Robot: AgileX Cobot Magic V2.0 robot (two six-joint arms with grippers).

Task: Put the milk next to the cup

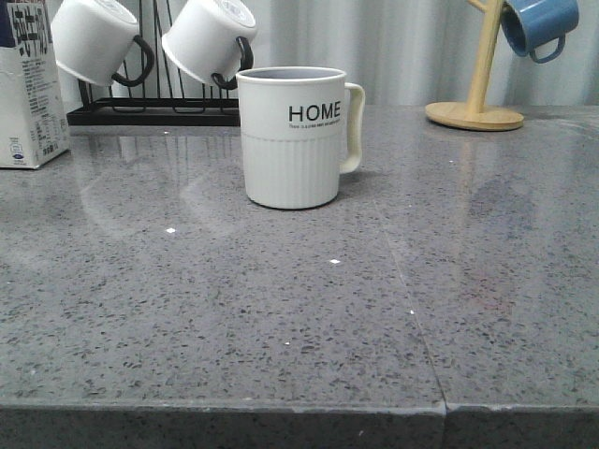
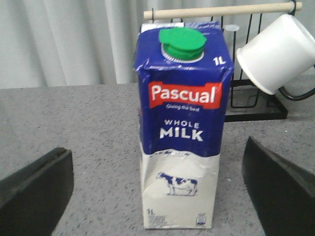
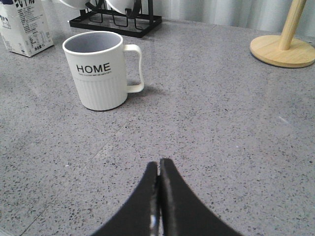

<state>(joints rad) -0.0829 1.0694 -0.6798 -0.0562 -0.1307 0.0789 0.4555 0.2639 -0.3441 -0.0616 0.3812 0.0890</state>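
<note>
The milk [image 1: 28, 84] stands upright at the far left edge of the front view, a white carton with black Chinese characters; the left wrist view shows its blue "WHOLE MILK" face, cow picture and green cap [image 2: 181, 128]. The cup [image 1: 295, 136], off-white with "HOME" lettering and a ribbed lower half, stands mid-table, handle to the right. It also shows in the right wrist view [image 3: 101, 69]. My left gripper [image 2: 157, 191] is open, its fingers wide apart either side of the carton and short of it. My right gripper [image 3: 159, 167] is shut and empty, well short of the cup.
A black rack [image 1: 154, 112] with two white black-handled mugs [image 1: 94, 37] stands behind the milk. A wooden mug tree [image 1: 477, 103] with a blue mug [image 1: 541, 23] stands at the back right. The table's front edge [image 1: 299, 407] is near.
</note>
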